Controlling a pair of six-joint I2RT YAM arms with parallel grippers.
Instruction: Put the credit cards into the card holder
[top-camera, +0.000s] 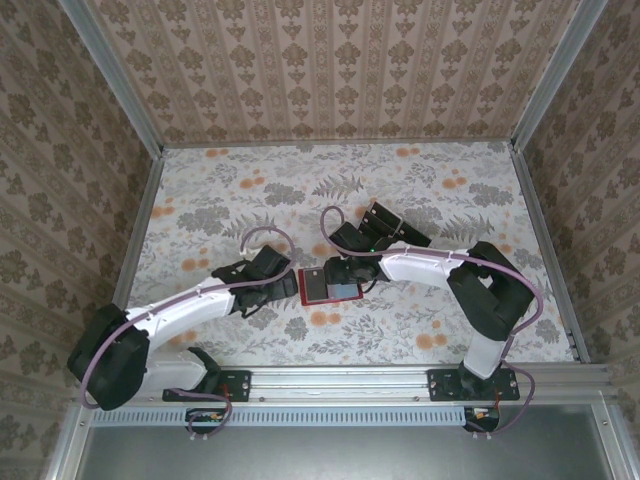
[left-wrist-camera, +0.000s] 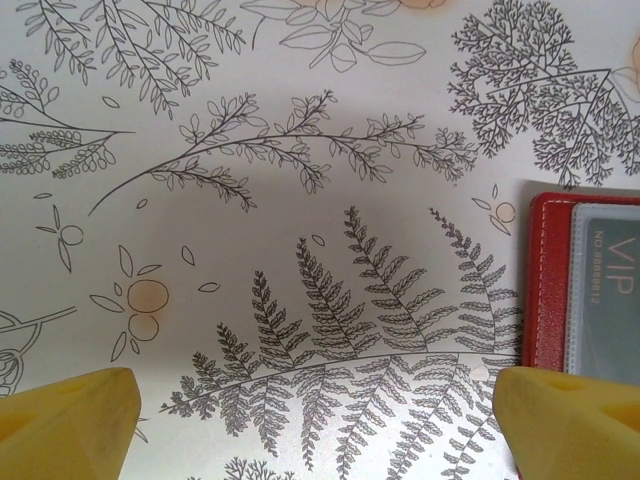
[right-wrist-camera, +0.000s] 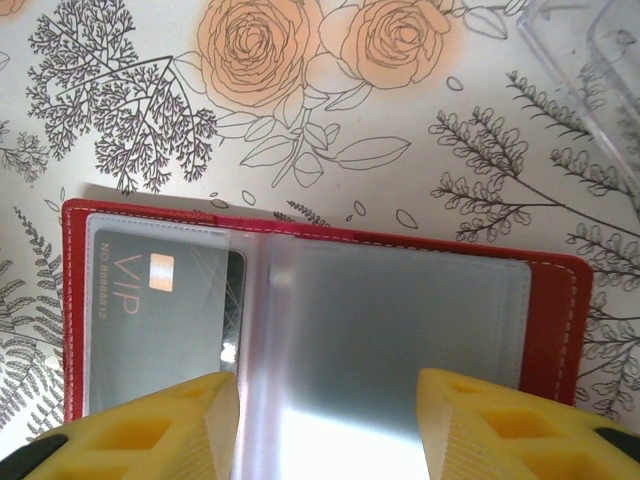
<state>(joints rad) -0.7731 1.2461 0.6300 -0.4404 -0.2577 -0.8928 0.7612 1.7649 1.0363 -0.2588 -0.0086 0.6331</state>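
The card holder (top-camera: 306, 293), a red wallet (right-wrist-camera: 555, 310), lies open and flat at the table's middle. A grey VIP credit card (right-wrist-camera: 165, 310) sits in its left clear sleeve. My right gripper (right-wrist-camera: 328, 400) hangs low over the wallet's right half (top-camera: 348, 270). Its yellow fingers are part open and hold nothing, with only the glossy, glaring right sleeve between them. My left gripper (left-wrist-camera: 318, 420) stands wide open over bare tablecloth, just left of the wallet's red edge (left-wrist-camera: 545, 290); it is (top-camera: 283, 268) in the top view.
A clear plastic tray (right-wrist-camera: 585, 50) sits on the cloth beyond the wallet. In the top view it stands behind the right gripper with dark cards in it (top-camera: 385, 220). Patterned walls enclose the table on three sides.
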